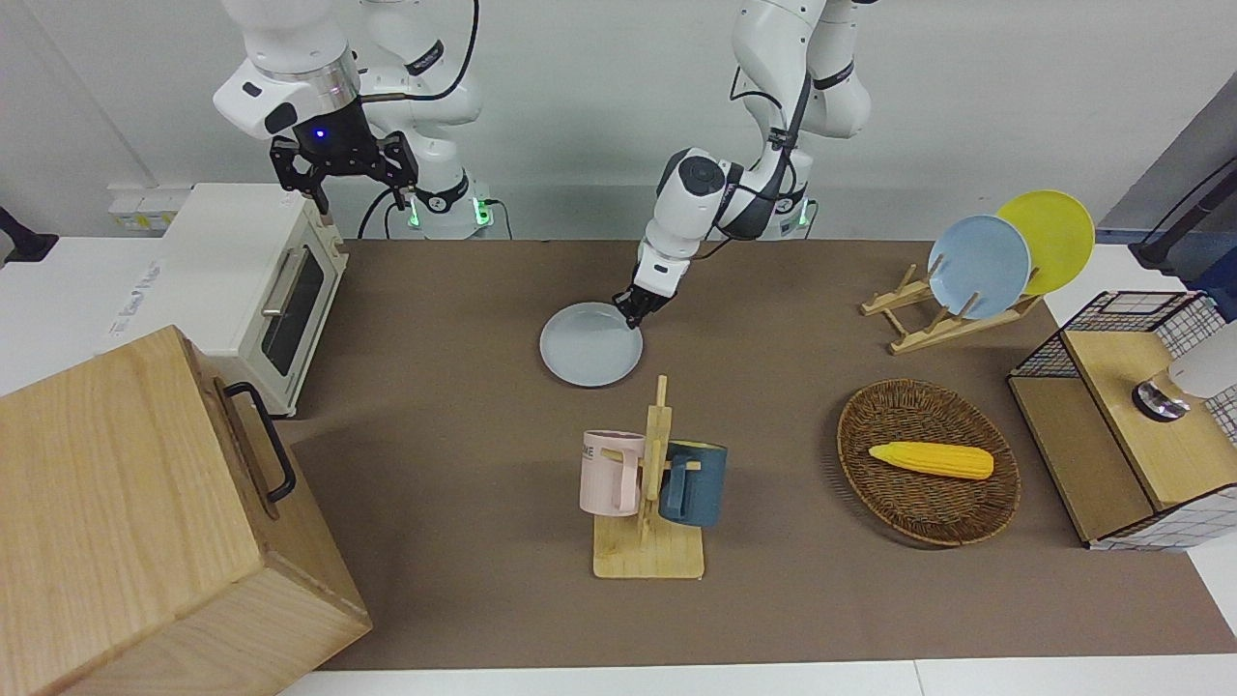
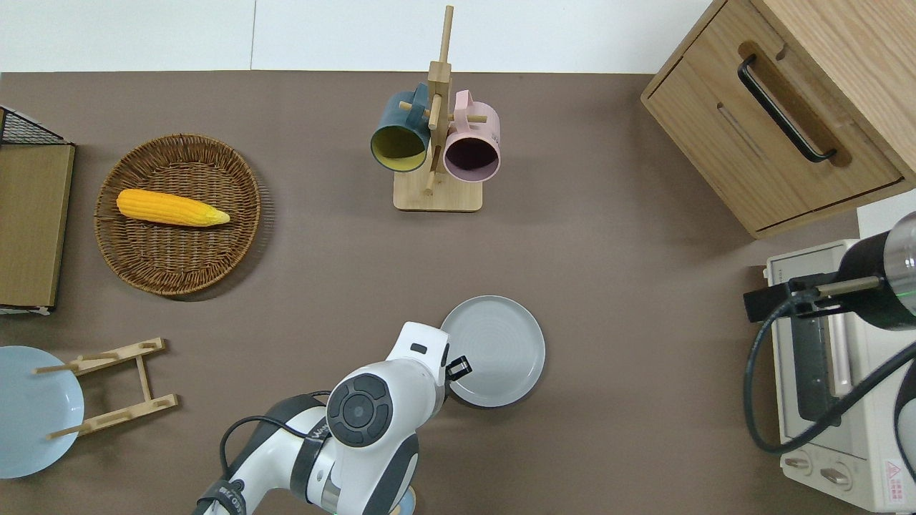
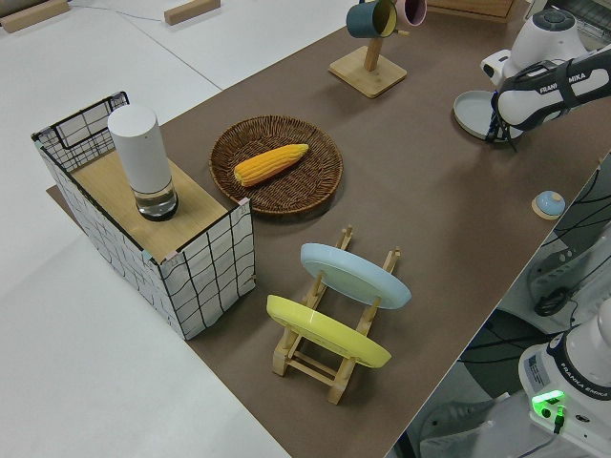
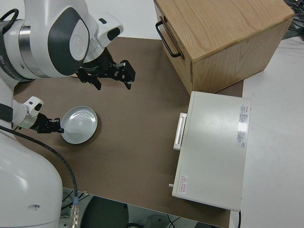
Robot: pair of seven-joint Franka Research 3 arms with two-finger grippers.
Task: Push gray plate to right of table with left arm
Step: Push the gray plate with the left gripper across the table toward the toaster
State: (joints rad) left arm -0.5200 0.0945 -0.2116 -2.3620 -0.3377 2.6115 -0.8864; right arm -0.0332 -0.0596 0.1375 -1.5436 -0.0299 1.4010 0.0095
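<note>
a: state of the left gripper (image 1: 633, 311)?

b: it is down at table height, touching the rim of the gray plate (image 1: 590, 344) on the edge toward the left arm's end. finger spacing cannot be determined from here. it does not appear to grasp anything. the right arm is parked.

a: plate location?

b: flat on the table (image 1: 792, 406), near mid-width, nearer to the robots than the mug rack (image 1: 649, 503).

a: handling properties?

b: judged rigid, light and probably brittle. a smooth base on the matte covering should slide, but may pivot if pushed off-centre.

a: contact point?

b: the low raised rim, on a line through the plate's centre. no lift is required. farther along, the toaster oven (image 1: 256, 290) limits travel.
</note>
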